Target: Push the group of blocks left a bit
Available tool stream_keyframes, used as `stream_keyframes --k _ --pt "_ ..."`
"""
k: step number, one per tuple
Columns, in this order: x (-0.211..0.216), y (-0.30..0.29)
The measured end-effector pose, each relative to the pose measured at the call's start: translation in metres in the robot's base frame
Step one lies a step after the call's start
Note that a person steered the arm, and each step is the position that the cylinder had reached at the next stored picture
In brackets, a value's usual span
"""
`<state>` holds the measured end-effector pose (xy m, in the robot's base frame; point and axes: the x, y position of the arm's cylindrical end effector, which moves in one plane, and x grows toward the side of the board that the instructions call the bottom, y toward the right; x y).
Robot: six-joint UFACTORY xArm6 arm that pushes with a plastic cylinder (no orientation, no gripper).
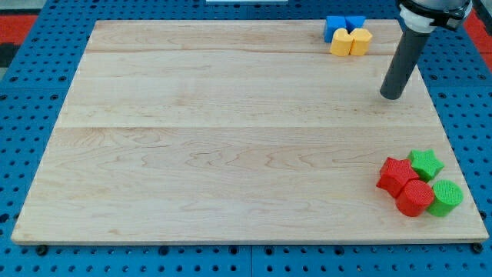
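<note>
**A:** Item one, my tip [391, 97]?

**B:** Lower end of a straight dark rod, resting on the bench [231, 138] near the right edge, in the upper half. No hand is fitted, so nothing opens, closes or holds anything. The tip touches no block.

**A:** Nearest blocks?

**B:** Cluster at the bench's top edge, towards the top-right corner, up and to the left of my tip and apart from it. Two blue blocks at the back: blue block on the left [334, 27], blue block on the right [354, 21]; shapes not clear. Two yellow blocks in front: yellow block on the left [340, 44], yellow block on the right [359, 41]. All four packed together, touching.

**A:** Second cluster?

**B:** Bottom-right corner, well below my tip. Red star [396, 175], green star [427, 164], red cylinder [415, 198], green cylinder [445, 197]. Stars behind, cylinders in front, all pressed against one another.

**A:** Surround?

**B:** Blue perforated board [31, 115] under and around the bench.
</note>
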<state>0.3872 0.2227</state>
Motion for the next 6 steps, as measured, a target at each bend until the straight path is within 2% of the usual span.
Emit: stream_keyframes --k 2,3,4,6 --pt "0.056 0.107" --pt "0.079 0.123" --pt "0.079 0.123" --pt "0.140 0.106"
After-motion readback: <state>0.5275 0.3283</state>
